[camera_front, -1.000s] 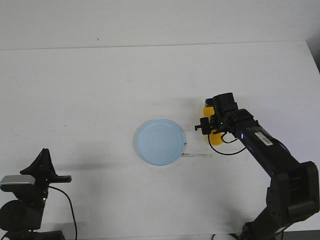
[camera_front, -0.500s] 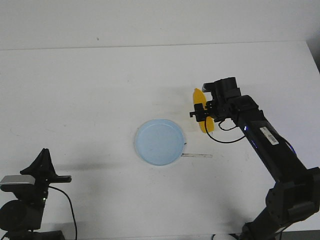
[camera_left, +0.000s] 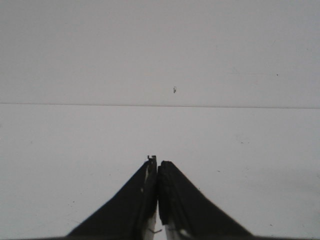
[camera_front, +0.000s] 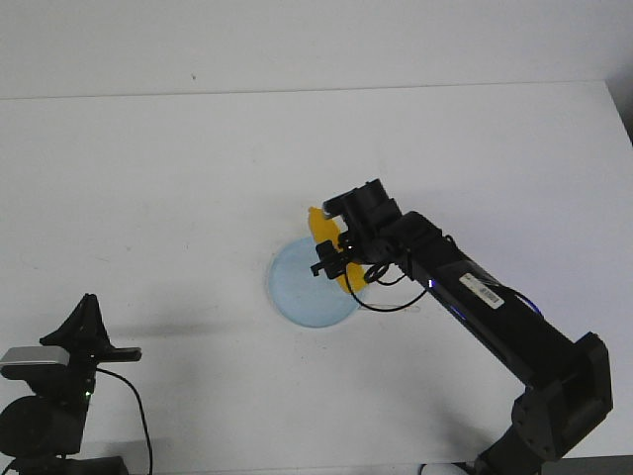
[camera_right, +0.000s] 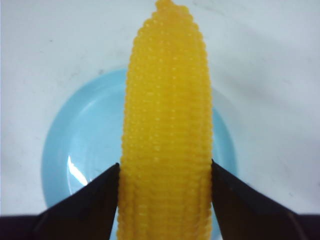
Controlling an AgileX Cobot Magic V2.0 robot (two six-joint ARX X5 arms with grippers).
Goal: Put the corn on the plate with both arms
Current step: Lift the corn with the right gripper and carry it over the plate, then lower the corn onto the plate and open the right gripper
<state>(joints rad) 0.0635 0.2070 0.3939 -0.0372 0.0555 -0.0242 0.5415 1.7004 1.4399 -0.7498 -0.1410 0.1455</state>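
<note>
The right gripper (camera_front: 339,259) is clenched on the corn (camera_front: 327,241), holding it in the air over the right side of the plate (camera_front: 297,287), its tapered end pointing far and left. Its arm (camera_front: 475,307) hides the plate's right rim and carries a white label whose print is too small to read. The left gripper (camera_left: 158,172) sits pressed closed at the near left, holding nothing, over the bare white table (camera_front: 158,178).
</note>
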